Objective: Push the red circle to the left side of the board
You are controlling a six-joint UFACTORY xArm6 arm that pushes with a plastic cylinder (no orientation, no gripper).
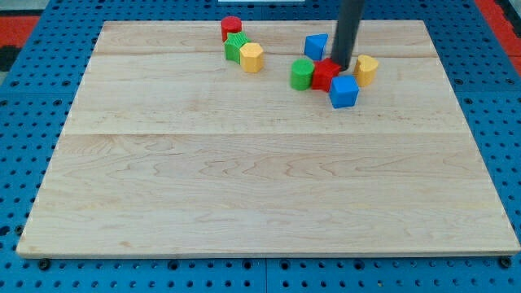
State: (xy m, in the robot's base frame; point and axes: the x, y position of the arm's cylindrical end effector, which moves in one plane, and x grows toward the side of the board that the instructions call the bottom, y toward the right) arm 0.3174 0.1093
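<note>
**Red circle sits at the board's top, rod well to its right**

The wooden board [244, 179] lies on a blue pegboard surface [24, 122], whose edges run out of frame. Toward the view's top, left of centre, the red circle [231, 27] stands at the far edge, a short cylinder. Just below it a green block [235, 46] with a ridged top touches a yellow block [251, 57]; their exact shapes are hard to make out.

Further right, a second cluster: a green cylinder [302, 74] touches a red block [326, 74], whose star shape is plain to see. A blue block [316, 45] stands behind them and a blue cube [343, 91] in front. My tip [343, 67] rests against the red block's right side; the rod's upper part is cut off by the frame. No gripper exists to open or close. A yellow block [365, 70] stands just right of the tip.
</note>
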